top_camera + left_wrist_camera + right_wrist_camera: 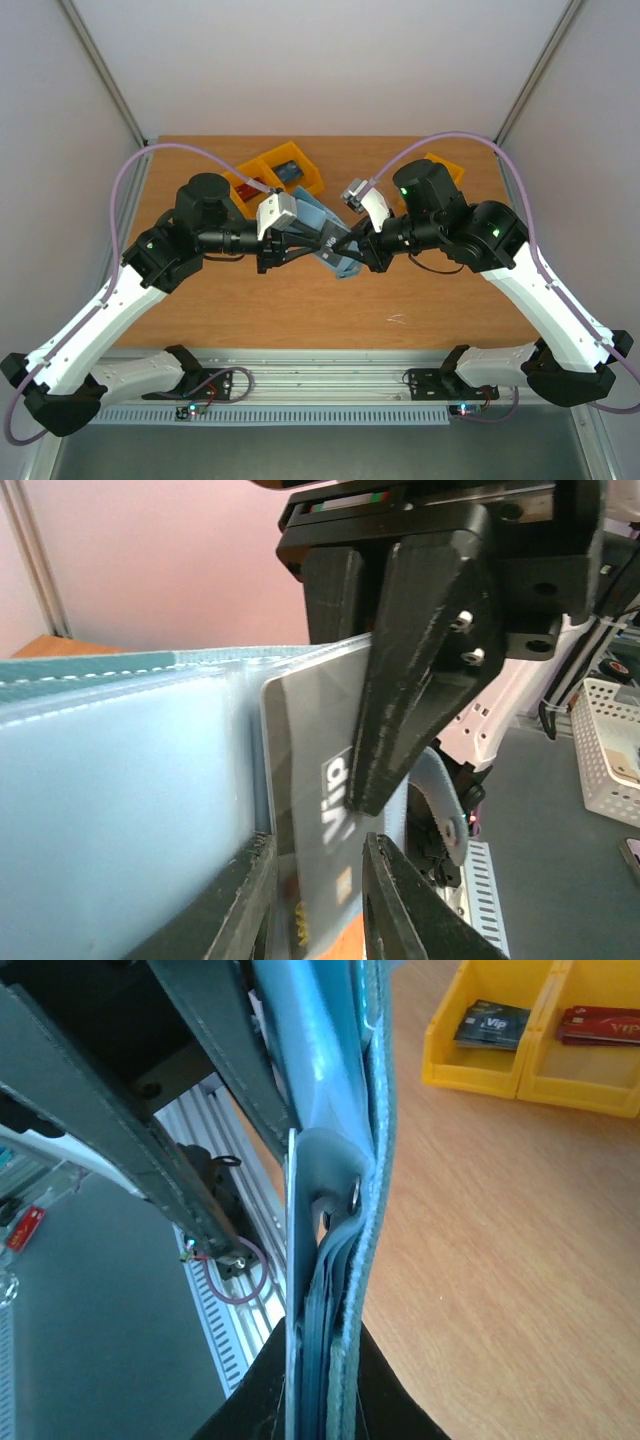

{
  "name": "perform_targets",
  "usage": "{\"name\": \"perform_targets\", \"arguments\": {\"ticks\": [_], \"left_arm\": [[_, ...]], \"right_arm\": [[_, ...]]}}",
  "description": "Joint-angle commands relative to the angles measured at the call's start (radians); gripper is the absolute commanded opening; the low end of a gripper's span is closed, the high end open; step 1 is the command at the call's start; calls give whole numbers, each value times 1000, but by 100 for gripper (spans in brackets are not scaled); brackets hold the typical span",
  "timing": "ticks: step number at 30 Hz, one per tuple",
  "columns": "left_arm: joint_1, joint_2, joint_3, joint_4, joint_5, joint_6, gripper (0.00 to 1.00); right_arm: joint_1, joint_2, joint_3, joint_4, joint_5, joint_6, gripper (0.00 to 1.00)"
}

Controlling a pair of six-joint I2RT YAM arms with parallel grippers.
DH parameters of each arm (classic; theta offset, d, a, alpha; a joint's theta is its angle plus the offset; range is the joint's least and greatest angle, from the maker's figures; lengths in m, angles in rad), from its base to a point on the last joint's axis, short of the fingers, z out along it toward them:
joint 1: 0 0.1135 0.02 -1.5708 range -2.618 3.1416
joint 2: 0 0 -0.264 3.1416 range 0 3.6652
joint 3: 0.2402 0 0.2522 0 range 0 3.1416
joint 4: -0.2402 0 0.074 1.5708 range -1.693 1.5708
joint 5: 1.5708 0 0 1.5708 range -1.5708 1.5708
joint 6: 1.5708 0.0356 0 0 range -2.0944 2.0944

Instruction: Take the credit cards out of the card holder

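The blue-teal card holder [322, 225] hangs in the air between both arms, over the middle of the table. My right gripper [348, 250] is shut on its edge [375, 1160], the layers edge-on between my fingers [320, 1340]. A grey-blue card [310, 750] marked VIP sticks partly out of a light blue pocket [110, 780]. It shows as a thin edge [290, 1260] in the right wrist view. My left gripper [318, 845] stands with a finger on each side of that card, gap visible. The right gripper's fingers [410, 660] press over the card's upper part.
Orange-yellow bins [285, 172] stand at the back of the table, another at back right [440, 165]. One bin holds a dark card [490, 1025], its neighbour a red card [600, 1025]. A white basket [610, 740] sits beyond the table. A metal rail [320, 370] runs along the near edge.
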Motion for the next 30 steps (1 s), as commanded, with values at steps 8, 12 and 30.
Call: {"name": "perform_targets", "arguments": {"ticks": [8,12,30], "left_arm": [[-4,22,-7,74,78,6,20],[-5,17,-9,92,182,9,1],[87,-39,-74,259,277,-261,0]], "right_arm": [[7,6,23,40,-141,-51,1],[7,3,10,52,-120,-62,1],[-1,-163,-207,213,-92,-51,30]]}}
